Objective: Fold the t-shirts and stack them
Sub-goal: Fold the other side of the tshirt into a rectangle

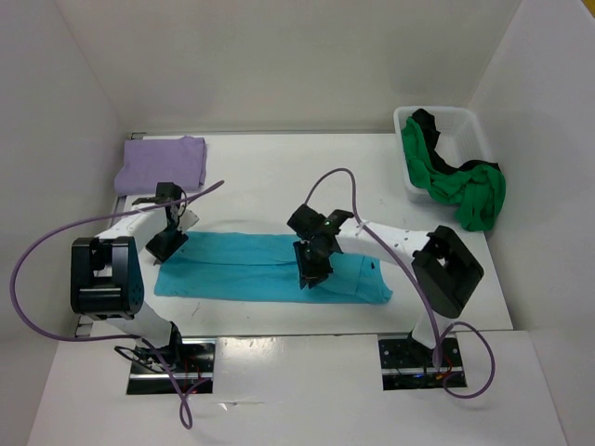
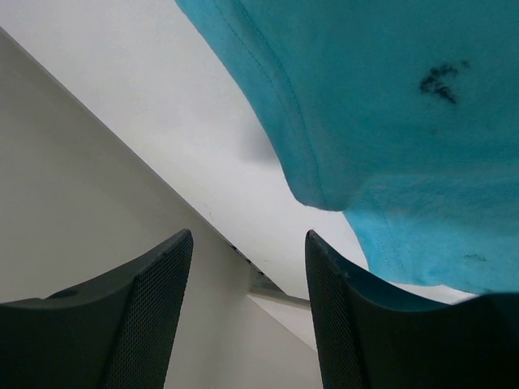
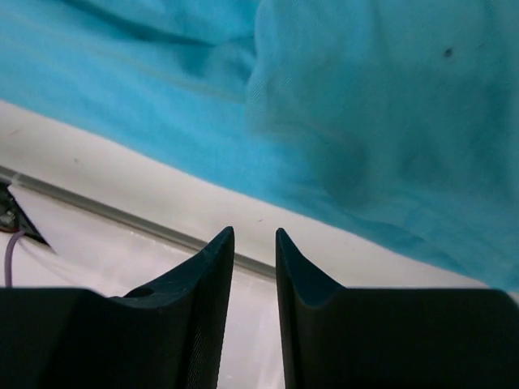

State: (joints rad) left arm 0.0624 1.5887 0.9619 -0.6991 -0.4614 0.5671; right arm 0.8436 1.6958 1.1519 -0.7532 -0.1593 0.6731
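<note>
Evidently the turquoise t-shirt [image 1: 246, 269] was mid-fold, lying as a long strip across the near middle of the table [image 1: 270, 177]. The lavender t-shirt [image 1: 163, 163] sat folded at the far left. The left gripper [image 1: 167, 245] hung partly open and empty at the strip's left end. The right gripper [image 1: 311, 274], fingers barely parted and holding nothing, hung over its middle. The next move probably called for pinching one end and folding it across.
</note>
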